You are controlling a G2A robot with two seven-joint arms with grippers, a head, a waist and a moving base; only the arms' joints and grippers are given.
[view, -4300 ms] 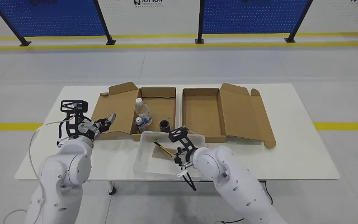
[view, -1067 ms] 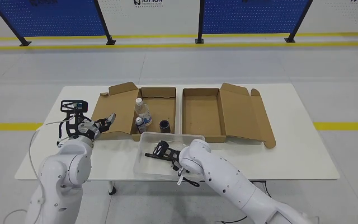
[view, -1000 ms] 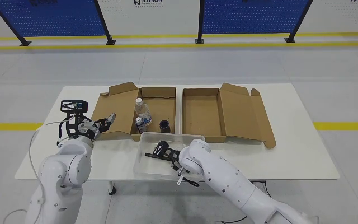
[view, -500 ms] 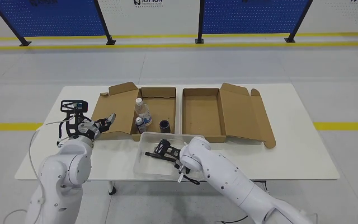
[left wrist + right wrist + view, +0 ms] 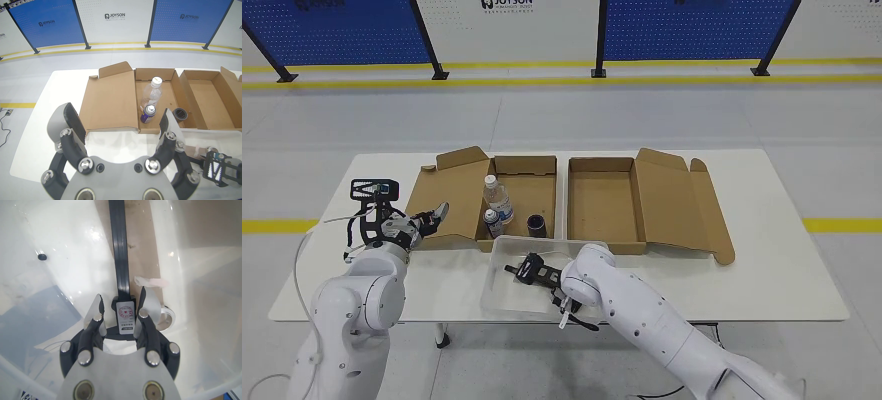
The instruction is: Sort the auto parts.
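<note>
The right gripper [image 5: 121, 293] is open, its fingers [image 5: 99, 304] on both sides of the labelled end of the black wiper blade [image 5: 119, 247] lying in the clear plastic bin [image 5: 56, 228], so you should close squarely there and lift it level.

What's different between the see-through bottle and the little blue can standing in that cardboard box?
The clear plastic bottle is taller than the blue spray can. The bottle is see-through with a wide white cap; the can is opaque with a small white nozzle. The can stands nearer the robot than the bottle. Both stand upright, close together, in the same brown cardboard box.
</note>
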